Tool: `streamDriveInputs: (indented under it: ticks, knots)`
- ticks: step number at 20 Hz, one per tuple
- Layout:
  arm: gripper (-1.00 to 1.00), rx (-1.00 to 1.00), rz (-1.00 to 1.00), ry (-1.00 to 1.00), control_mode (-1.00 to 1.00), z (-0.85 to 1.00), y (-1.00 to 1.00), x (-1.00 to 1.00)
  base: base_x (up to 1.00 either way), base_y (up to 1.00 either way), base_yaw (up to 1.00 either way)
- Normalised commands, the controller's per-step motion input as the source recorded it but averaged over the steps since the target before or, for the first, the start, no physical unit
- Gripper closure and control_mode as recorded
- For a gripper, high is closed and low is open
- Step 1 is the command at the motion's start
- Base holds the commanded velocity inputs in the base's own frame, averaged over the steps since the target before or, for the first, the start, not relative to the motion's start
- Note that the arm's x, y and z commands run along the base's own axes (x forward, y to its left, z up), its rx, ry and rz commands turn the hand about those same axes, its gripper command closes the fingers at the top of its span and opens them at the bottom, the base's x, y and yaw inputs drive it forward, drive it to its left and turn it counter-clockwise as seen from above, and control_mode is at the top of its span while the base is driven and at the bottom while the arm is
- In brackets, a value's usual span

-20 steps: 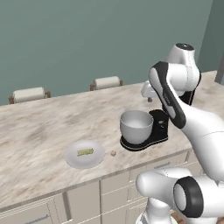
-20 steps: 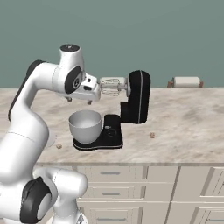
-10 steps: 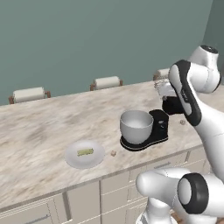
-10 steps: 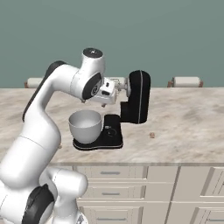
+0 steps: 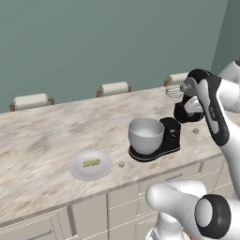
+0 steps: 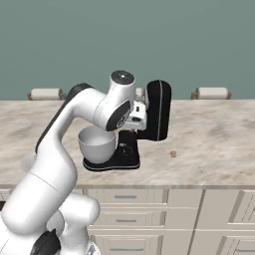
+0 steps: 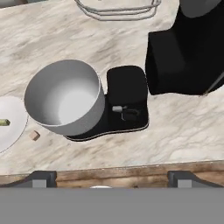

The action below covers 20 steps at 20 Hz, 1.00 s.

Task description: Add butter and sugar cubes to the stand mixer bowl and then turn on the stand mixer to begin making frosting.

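Empty silver stand mixer bowl (image 7: 65,98) on glossy black stand mixer (image 7: 127,98); gripper (image 7: 109,175) released.

A round white plate (image 5: 77,169) lies on the marble counter (image 5: 47,136), chair backs (image 5: 30,101) behind it.

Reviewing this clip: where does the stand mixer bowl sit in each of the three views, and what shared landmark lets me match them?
Left base view: stand mixer bowl, right of centre.
Right base view: left of centre, partly behind the arm.
Hand view: upper left.
Landmark: the stand mixer holding it.
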Motion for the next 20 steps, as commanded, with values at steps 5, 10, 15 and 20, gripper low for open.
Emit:
streamDriveInputs:
  ticks: [5,10,15,20]
  knots:
    - [-1.0,-0.03,0.08,-0.05,-1.0,-0.22,-0.37,-0.03,0.0,0.0,0.0]
    - [-1.0,0.0,0.08,-0.02,-1.0,-0.2,-0.51,0.0,0.0,0.0,0.0]
    - [-1.0,0.0,0.1,0.0,-1.0,-0.08,-0.49,0.0,0.0,0.0,0.0]
    - [-1.0,0.0,0.12,0.0,-1.0,-0.12,-0.48,0.0,0.0,0.0,0.0]
